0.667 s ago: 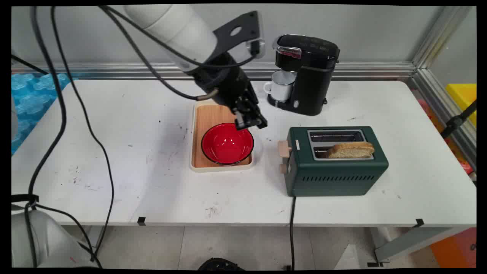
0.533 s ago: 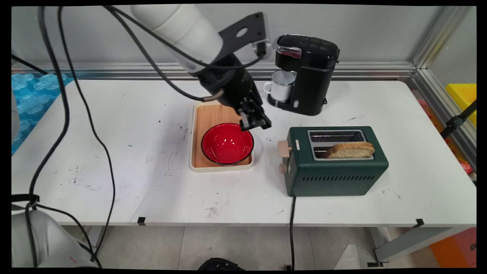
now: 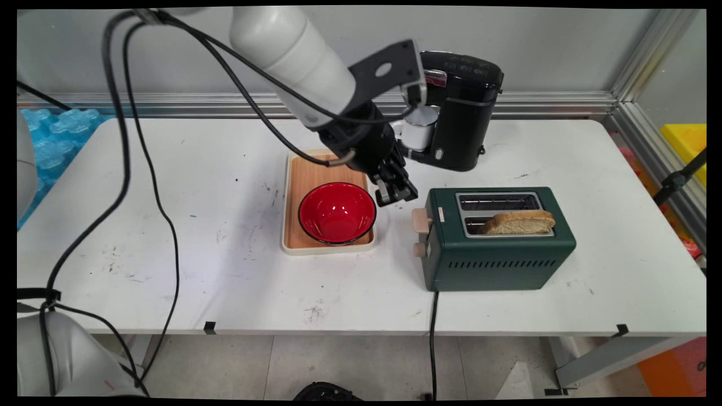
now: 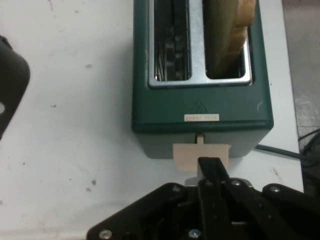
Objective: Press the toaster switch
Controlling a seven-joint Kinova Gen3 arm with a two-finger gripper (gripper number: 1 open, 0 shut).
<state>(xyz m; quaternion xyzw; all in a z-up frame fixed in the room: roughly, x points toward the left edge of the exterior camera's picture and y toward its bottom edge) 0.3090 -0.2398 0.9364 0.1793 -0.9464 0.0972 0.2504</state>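
small label on green toaster [image 4: 202, 118], lettering too blurred to read

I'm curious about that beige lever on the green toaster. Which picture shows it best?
The hand view: the beige lever sits close and face-on, just beyond the shut fingers, on the toaster. The main view shows the lever only as a small tab on the toaster's left end.

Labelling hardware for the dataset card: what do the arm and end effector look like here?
White tubular arm ending in a flat black mounting plate with a round hole. Below it sits a black two-finger end effector with exposed linkage and silver screws. Black cables loop from the arm down past the table's left side.
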